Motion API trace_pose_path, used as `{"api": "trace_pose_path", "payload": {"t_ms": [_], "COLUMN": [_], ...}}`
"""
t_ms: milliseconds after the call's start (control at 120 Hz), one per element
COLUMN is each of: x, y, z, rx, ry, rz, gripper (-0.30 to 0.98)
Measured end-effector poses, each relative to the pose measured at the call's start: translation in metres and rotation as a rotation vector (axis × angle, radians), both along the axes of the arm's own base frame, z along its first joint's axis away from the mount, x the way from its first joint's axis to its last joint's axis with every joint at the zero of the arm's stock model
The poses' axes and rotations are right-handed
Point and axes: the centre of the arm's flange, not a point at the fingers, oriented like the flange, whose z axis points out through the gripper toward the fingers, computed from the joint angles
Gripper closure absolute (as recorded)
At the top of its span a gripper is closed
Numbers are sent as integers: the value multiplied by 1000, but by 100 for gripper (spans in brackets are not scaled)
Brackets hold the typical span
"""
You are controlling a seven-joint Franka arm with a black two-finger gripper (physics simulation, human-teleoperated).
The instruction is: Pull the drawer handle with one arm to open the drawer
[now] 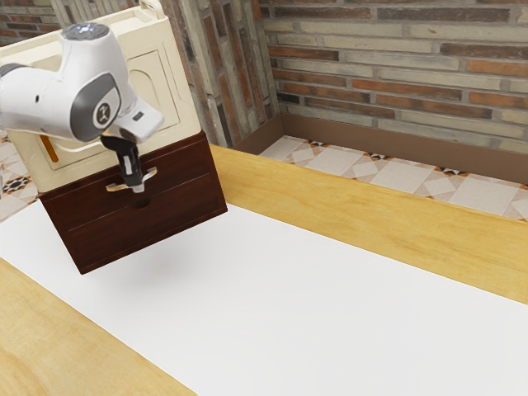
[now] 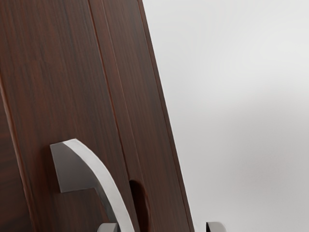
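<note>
Curving out from the dark drawer front (image 2: 48, 72), the metallic handle (image 2: 101, 176) is sitting between the fingertips of the hand (image 1: 134, 183), which is standing wide, one tip close beside it. Above the hand a cream cabinet (image 1: 169, 82) is rising, while below, a white sheet (image 1: 289, 313) is covering part of the wooden tabletop (image 1: 330, 216).

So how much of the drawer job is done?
Reaching looks done: my hand is at the curved handle. Right now its fingers are apart, with the handle between them, not squeezed. Left to do: grip and pull, because the drawer looks shut.
</note>
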Motion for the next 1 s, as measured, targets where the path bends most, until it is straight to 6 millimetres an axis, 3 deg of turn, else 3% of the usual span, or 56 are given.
{"api": "trace_pose_path", "payload": {"t_ms": [50,175,408,758,1000], "x": [1,3,1,-39,-50], "y": [0,0,0,-24,-37], "z": [-5,-13,-15,-3,-1], "rx": [-10,-27,-25,-43,-56], "ry": [5,11,8,-45,-72], "rz": [6,8,-4,-46,-58], "gripper": [38,35,75,79,79]}}
